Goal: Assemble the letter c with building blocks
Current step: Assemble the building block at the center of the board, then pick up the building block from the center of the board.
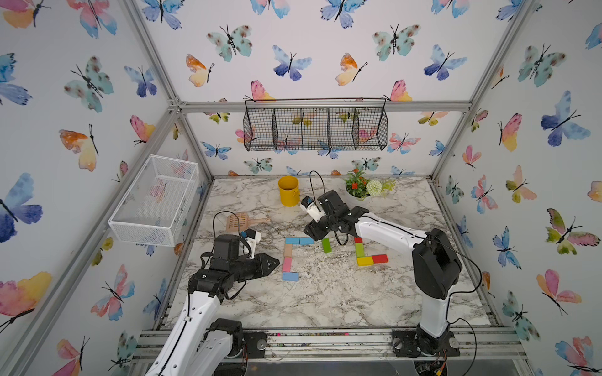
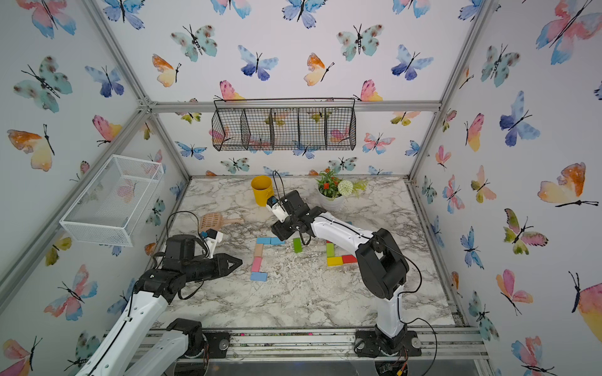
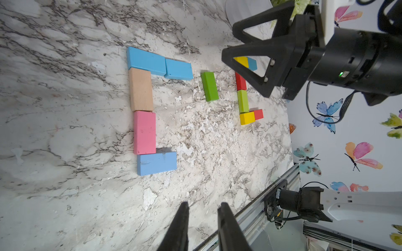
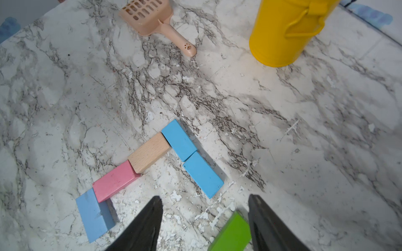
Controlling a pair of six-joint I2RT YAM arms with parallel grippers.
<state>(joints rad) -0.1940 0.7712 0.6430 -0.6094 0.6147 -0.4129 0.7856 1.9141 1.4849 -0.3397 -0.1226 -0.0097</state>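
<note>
- Left wrist view lays out the painted wooden building blocks, flat rectangles with softened corners, on the white marble-patterned tabletop (image 3: 65,130). The tabletop is grey-veined and flecked with chipped white patches.
- Left of centre, five blocks touch in an angular C that opens to the right:
  - two sky-blue blocks (image 3: 146,60) lie end to end along the far side;
  - a bare tan block with visible wood grain (image 3: 141,90) and a matte pink block (image 3: 144,132) form the spine;
  - a scuffed dusty-blue block (image 3: 156,163) turns right at the near end.
- A lone glossy green block (image 3: 210,86) lies just right of the sky-blue pair, apart from it.
- Farther right, a red block (image 3: 240,81), a lime-green block (image 3: 243,101), a yellow block (image 3: 247,118) and a second red block (image 3: 258,114) make an L.
- The right gripper (image 4: 205,196) has black triangular open-frame fingers, spread wide and gripping nothing. The green block lies on the marble beneath it, beside one finger.
- The left gripper (image 3: 204,204) shows only a narrow gap between its fingers, with nothing in it, left of the C.
- On the far side lie a tan plastic slotted scoop (image 4: 145,15), with a small paw print stamped at its handle end, and a smooth yellow cylindrical metal pail (image 4: 282,32) with a loop handle.
</note>
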